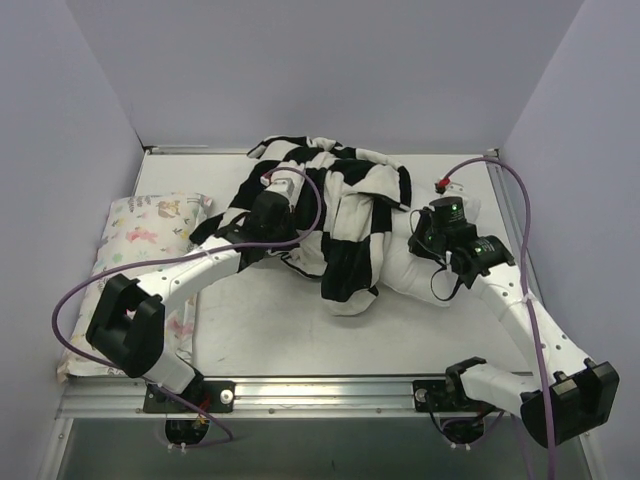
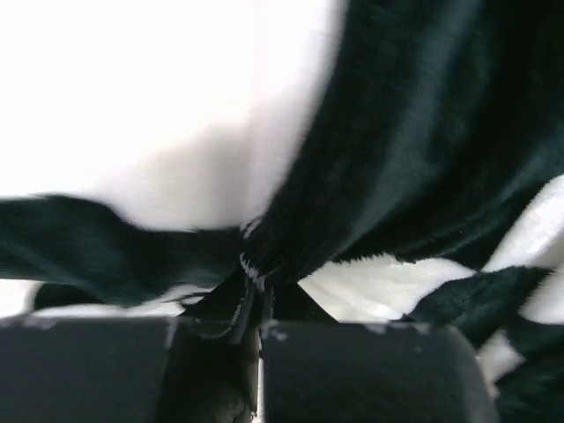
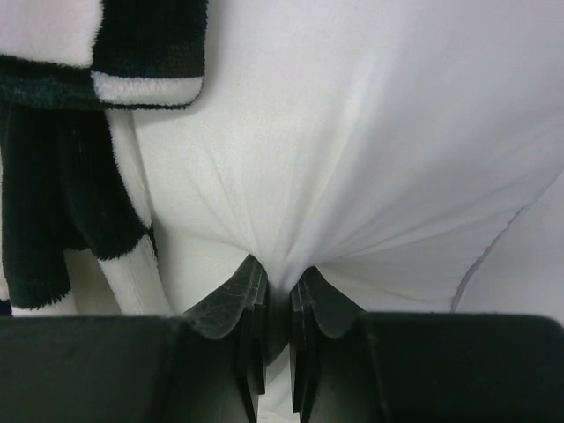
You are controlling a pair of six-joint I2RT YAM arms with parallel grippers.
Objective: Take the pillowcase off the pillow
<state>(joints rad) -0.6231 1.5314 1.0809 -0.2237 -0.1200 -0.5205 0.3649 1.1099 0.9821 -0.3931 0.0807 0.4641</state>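
Observation:
The black and white checkered pillowcase (image 1: 345, 215) lies bunched across the middle of the table, still covering the left part of the white pillow (image 1: 410, 268). My left gripper (image 1: 288, 188) sits at the pillowcase's left side. In the left wrist view it (image 2: 256, 284) is shut on a gathered fold of dark pillowcase fabric (image 2: 414, 132). My right gripper (image 1: 418, 238) is at the pillow's bare right end. In the right wrist view it (image 3: 278, 284) is shut on a pinch of white pillow cloth (image 3: 370, 132), with the pillowcase edge (image 3: 53, 194) hanging to its left.
A pastel floral pillow (image 1: 150, 240) lies along the left wall. Lilac walls close in the table on three sides. A metal rail (image 1: 320, 392) runs along the near edge by the arm bases. Purple cables (image 1: 510, 190) loop over both arms.

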